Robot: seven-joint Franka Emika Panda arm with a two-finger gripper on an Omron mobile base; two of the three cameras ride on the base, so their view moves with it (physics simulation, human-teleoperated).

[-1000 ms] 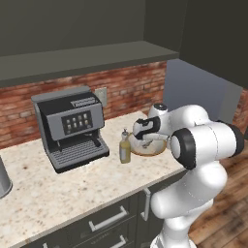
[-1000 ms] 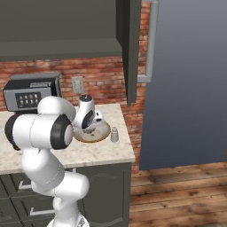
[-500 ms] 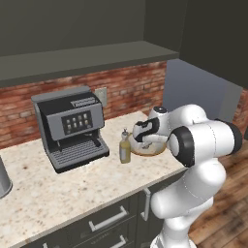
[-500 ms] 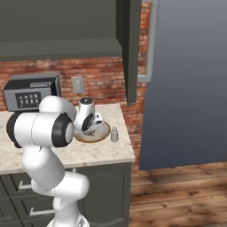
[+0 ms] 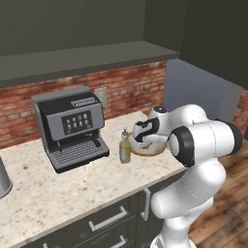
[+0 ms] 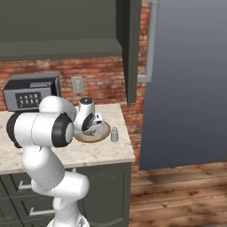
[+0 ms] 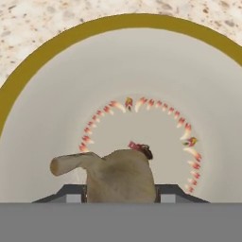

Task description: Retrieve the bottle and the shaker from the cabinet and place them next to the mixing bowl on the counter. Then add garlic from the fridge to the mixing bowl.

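Observation:
The mixing bowl (image 5: pixel 156 150) is a shallow white dish with an ochre rim, near the counter's right end. My gripper (image 5: pixel 141 137) hangs just above it, pointing down. In the hand view a tan garlic bulb (image 7: pixel 120 174) sits low between my two dark fingertips (image 7: pixel 72 192), which press on its sides, over the bowl's patterned inside (image 7: pixel 142 71). The gripper (image 7: pixel 120 194) is shut on the garlic. An olive-coloured bottle (image 5: pixel 125 148) stands just left of the bowl. A small grey shaker (image 6: pixel 114 134) stands right of the bowl's rim (image 6: pixel 103 135).
A dark coffee machine (image 5: pixel 70 127) stands at the back left of the counter. A metal container (image 5: pixel 4 177) pokes in at the far left edge. An open cabinet door (image 6: pixel 131 48) hangs above the counter's right end, and the grey fridge (image 6: pixel 186 80) stands beyond.
The hand has stayed over the bowl with the garlic, shifting only very slightly. Bottle, shaker and bowl have not moved.

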